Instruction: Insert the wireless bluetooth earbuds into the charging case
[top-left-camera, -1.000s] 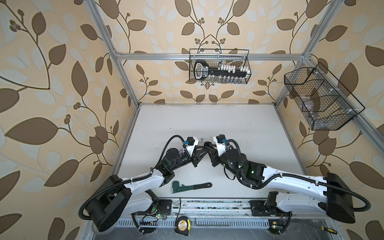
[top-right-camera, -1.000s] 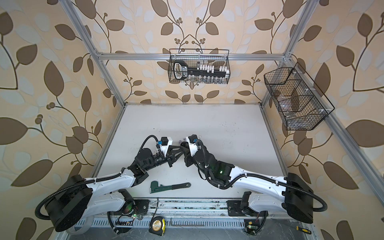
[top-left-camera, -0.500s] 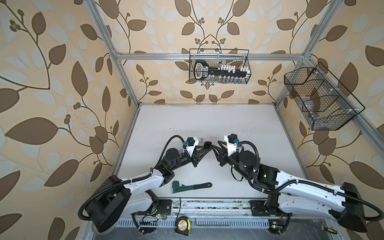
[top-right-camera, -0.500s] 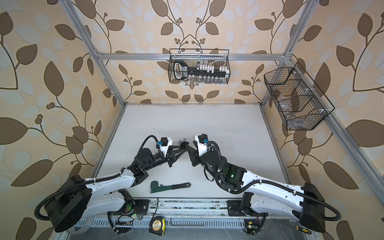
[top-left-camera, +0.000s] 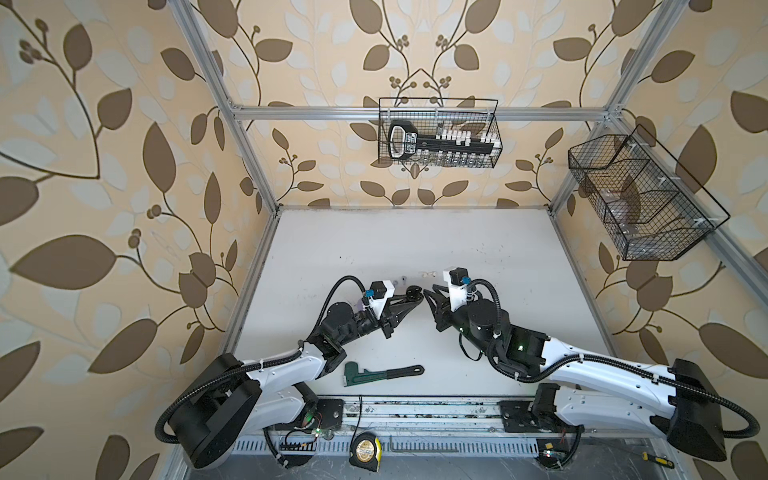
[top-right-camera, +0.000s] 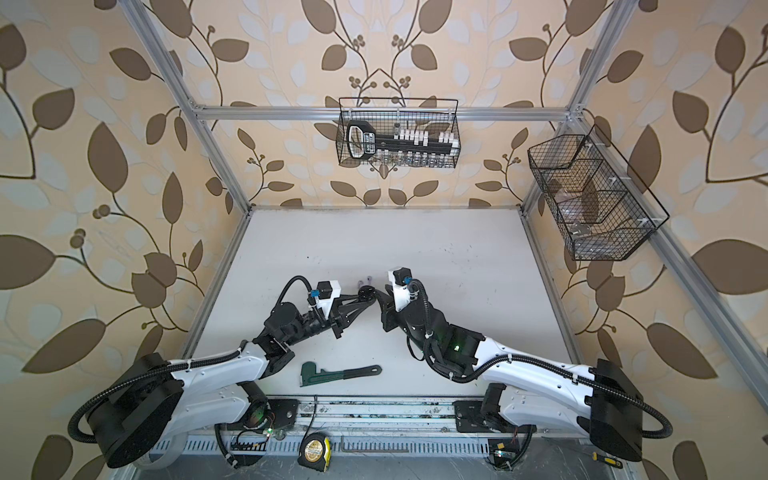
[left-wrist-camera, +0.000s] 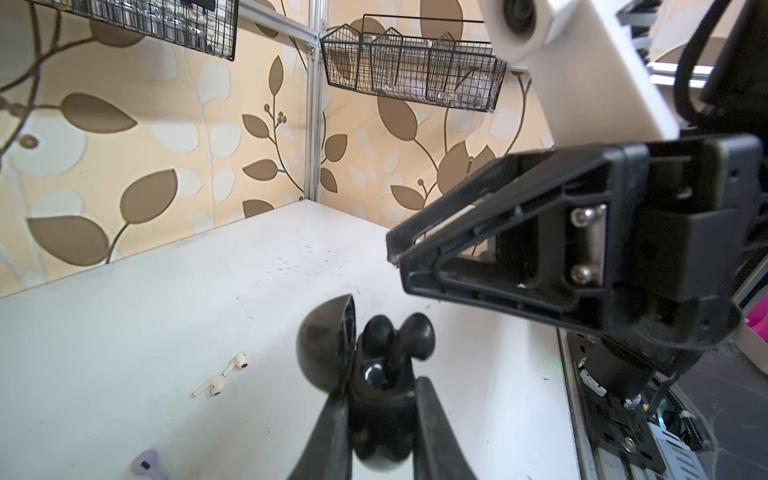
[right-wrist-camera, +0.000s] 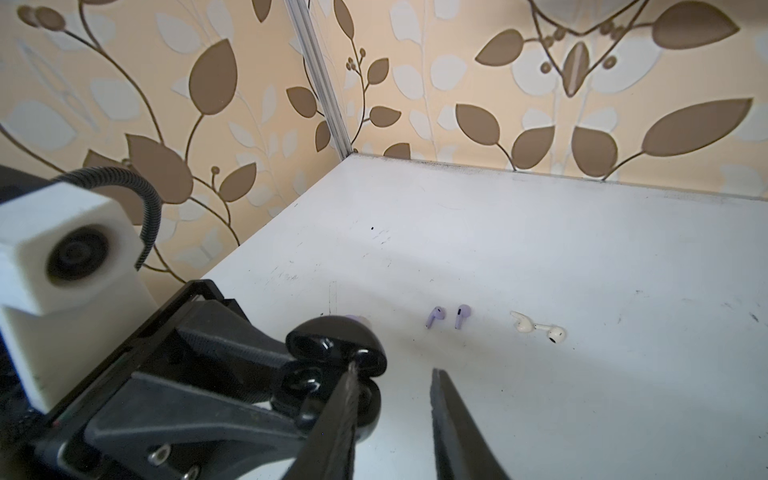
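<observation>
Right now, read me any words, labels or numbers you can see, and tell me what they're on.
None can be read.
White label on the tool in the back basket: too small to read.
Gold badge on the tape measure: blurred.
Case: no print seen.

surface: white table (top-left-camera: 415, 241) | on it: 2 lilac earbuds (right-wrist-camera: 435, 318), 2 white earbuds (right-wrist-camera: 524, 325), green pipe wrench (top-left-camera: 380, 374)

The earbuds (right-wrist-camera: 434, 316) lie on the table (right-wrist-camera: 540, 232) behind the charging case (right-wrist-camera: 370, 353).
</observation>
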